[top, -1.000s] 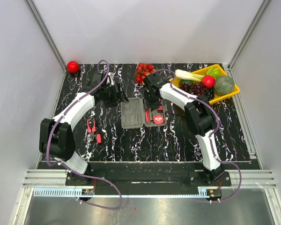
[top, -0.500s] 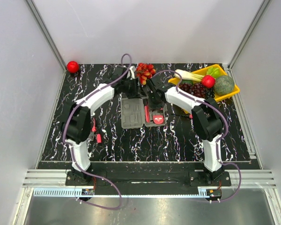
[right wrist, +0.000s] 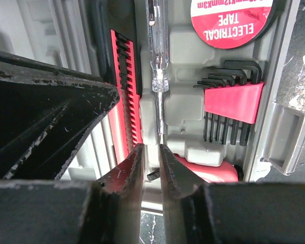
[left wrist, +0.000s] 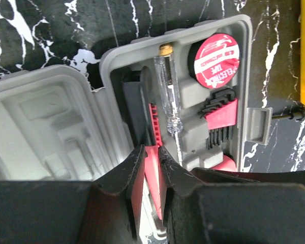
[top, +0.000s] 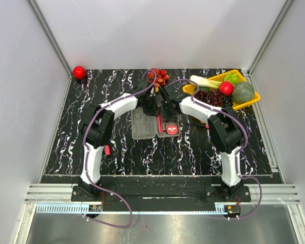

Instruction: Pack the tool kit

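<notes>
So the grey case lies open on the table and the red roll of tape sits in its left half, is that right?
Not quite. The grey case does lie open on the table, but the red roll of tape sits in its right half. The top view shows this.

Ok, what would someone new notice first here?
Both arms meet over the open grey case at centre, the left fingers pinching a red-handled tool there. Inside, a red electrical tape roll fills one corner; a yellow fruit tray sits far right.
</notes>
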Controlling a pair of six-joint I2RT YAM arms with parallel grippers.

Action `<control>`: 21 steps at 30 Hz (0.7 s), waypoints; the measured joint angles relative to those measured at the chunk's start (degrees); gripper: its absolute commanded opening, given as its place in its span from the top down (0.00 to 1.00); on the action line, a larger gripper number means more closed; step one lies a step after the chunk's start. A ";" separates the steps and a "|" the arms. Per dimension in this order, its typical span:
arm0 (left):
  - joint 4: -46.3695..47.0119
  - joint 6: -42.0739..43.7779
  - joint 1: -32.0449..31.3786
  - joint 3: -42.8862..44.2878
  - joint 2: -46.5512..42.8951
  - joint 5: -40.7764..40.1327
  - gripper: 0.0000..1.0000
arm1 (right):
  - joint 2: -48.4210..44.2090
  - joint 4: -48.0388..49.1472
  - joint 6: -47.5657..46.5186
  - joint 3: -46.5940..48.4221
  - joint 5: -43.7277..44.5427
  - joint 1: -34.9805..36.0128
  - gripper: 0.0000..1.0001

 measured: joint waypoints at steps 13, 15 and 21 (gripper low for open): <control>-1.68 0.35 -0.20 1.55 0.96 -3.54 0.89 | -0.22 2.56 -0.31 -0.46 -3.34 0.00 0.78; -2.40 0.44 -0.37 2.67 1.49 -4.11 0.92 | -0.22 2.99 -0.66 -0.44 -4.44 0.00 0.80; -5.25 0.44 -0.83 5.88 2.95 -6.10 1.00 | -0.04 3.82 -1.22 0.15 -6.29 0.02 0.87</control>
